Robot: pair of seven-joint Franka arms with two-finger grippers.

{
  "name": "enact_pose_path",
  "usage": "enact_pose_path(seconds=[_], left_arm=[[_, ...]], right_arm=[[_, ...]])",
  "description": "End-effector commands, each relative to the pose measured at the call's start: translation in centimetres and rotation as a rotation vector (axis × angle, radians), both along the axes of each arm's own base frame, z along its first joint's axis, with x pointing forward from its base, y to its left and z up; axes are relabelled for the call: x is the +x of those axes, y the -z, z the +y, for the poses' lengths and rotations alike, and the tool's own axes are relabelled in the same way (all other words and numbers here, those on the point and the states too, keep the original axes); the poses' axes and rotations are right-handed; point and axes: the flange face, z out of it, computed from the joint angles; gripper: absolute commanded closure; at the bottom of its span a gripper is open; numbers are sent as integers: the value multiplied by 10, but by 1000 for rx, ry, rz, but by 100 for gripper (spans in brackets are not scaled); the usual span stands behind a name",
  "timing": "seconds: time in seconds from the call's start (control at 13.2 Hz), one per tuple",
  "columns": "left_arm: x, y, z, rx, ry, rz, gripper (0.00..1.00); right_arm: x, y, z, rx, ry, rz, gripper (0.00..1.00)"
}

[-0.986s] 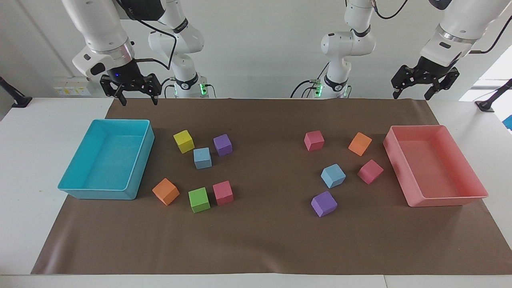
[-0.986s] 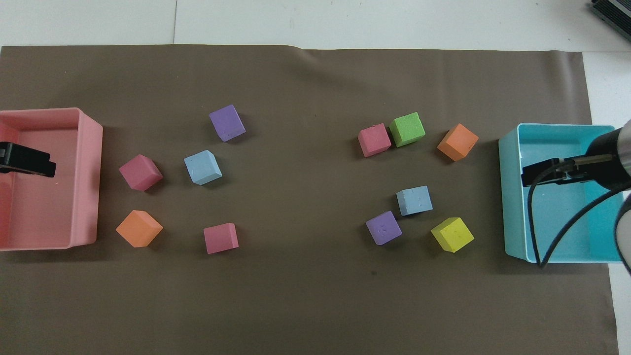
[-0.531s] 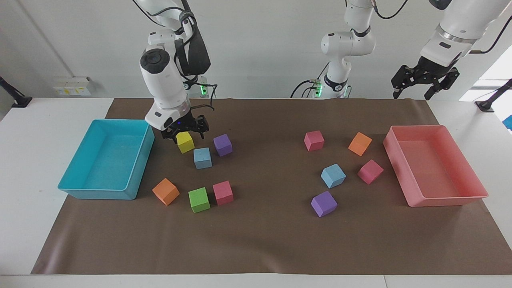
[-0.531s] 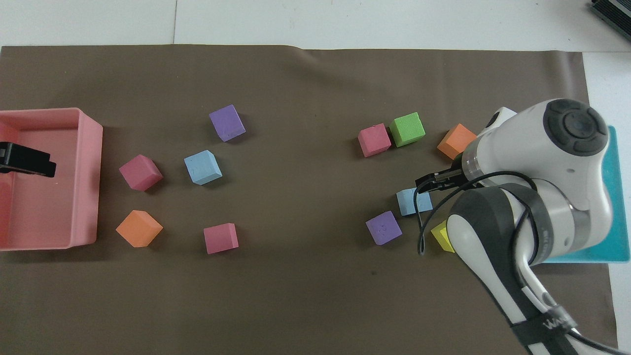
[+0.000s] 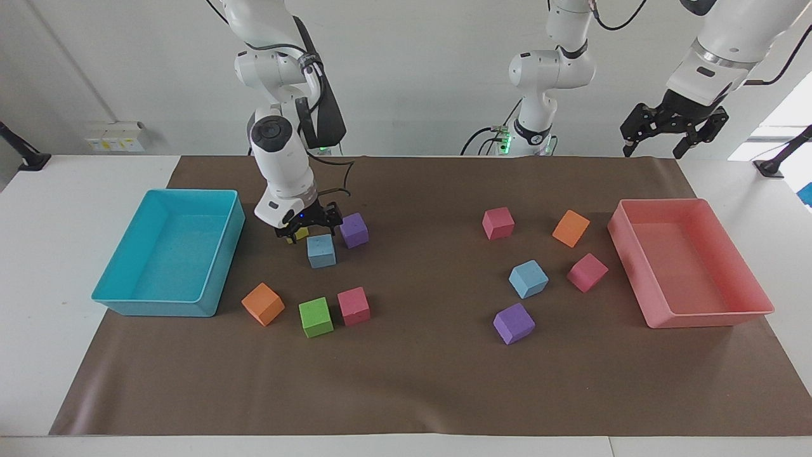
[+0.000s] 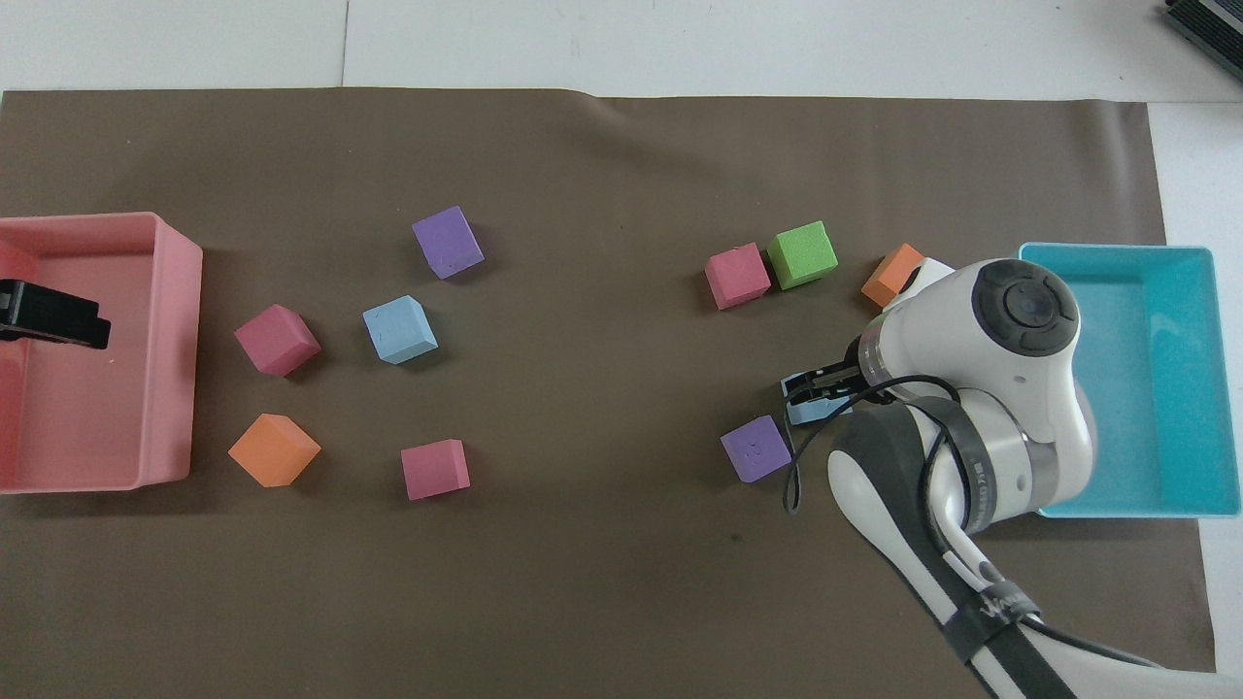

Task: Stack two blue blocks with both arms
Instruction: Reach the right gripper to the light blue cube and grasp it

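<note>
One blue block [image 5: 321, 251] [image 6: 799, 415] lies between a purple cube [image 5: 353, 230] and a yellow cube [image 5: 297, 235] toward the right arm's end. My right gripper [image 5: 310, 228] [image 6: 814, 385] hangs open low over it, several centimetres above its top, and hides most of it in the overhead view. The other blue block [image 5: 528, 278] [image 6: 400, 329] lies free toward the left arm's end. High up at that end my left gripper [image 5: 674, 141] [image 6: 53, 316] waits open and empty, over the pink tray [image 5: 698, 317].
A turquoise tray [image 5: 127, 303] stands at the right arm's end. Near it lie orange [image 5: 262, 304], green [image 5: 316, 317] and pink [image 5: 353, 306] cubes. Around the other blue block lie two pink cubes [image 5: 498, 223] [image 5: 587, 272], an orange one [image 5: 571, 228] and a purple one [image 5: 514, 323].
My right arm has swung from high beside the turquoise tray down to several centimetres over the blue block by the yellow cube. The left arm and all blocks have stayed put.
</note>
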Motion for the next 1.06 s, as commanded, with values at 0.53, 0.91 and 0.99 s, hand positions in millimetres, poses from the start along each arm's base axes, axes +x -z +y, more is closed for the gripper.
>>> enact_pose_path(seconds=[0.53,0.91,0.99], left_arm=[[-8,-2,2,-5,-7,6,0],[-8,-2,2,-5,-7,6,0],[-8,-2,2,-5,-7,6,0]], right_arm=[[-8,57,-2,7,10,28,0],[-13,71,-3,2,14,49,0],[-14,75,-4,1,15,55,0]])
